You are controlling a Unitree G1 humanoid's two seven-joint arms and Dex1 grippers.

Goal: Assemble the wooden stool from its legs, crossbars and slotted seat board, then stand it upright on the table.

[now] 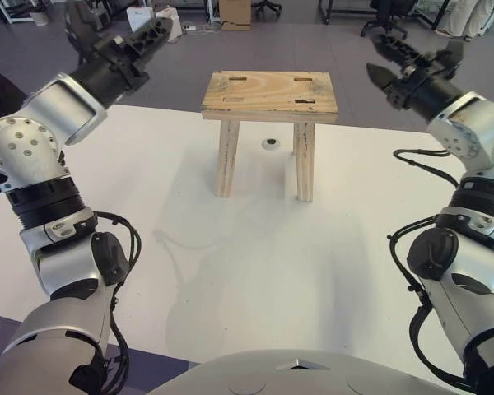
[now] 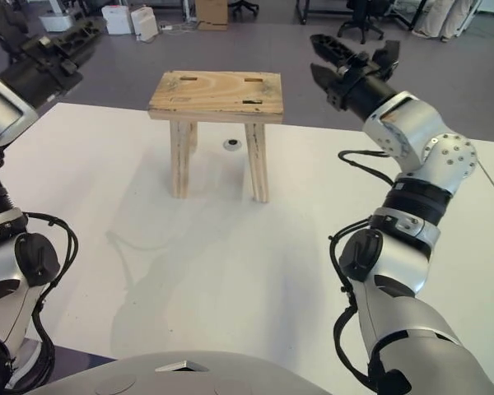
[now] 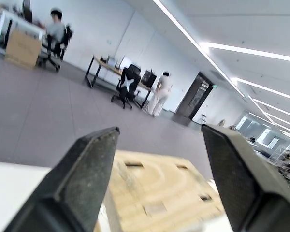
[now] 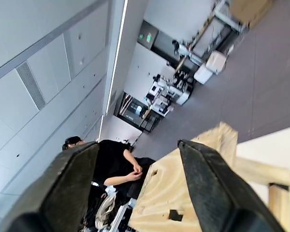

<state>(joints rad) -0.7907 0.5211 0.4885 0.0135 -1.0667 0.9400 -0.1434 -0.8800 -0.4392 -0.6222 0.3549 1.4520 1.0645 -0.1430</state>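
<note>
Since the wooden stool [image 1: 269, 95] already stands upright at the far middle of the table [image 1: 255, 271], the left gripper [image 1: 156, 34] and right gripper [image 1: 377, 59] hang raised either side of it, jaws apart and empty, seemingly to keep clear.

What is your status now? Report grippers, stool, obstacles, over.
Left gripper open, raised left of stool. Right gripper open, raised right. Assembled stool upright on table, untouched. Small round object beneath stool.

Pale wooden stool [image 1: 268, 123], assembled, upright on white table [image 1: 255, 271] (four slots in seat), far-centre
</note>
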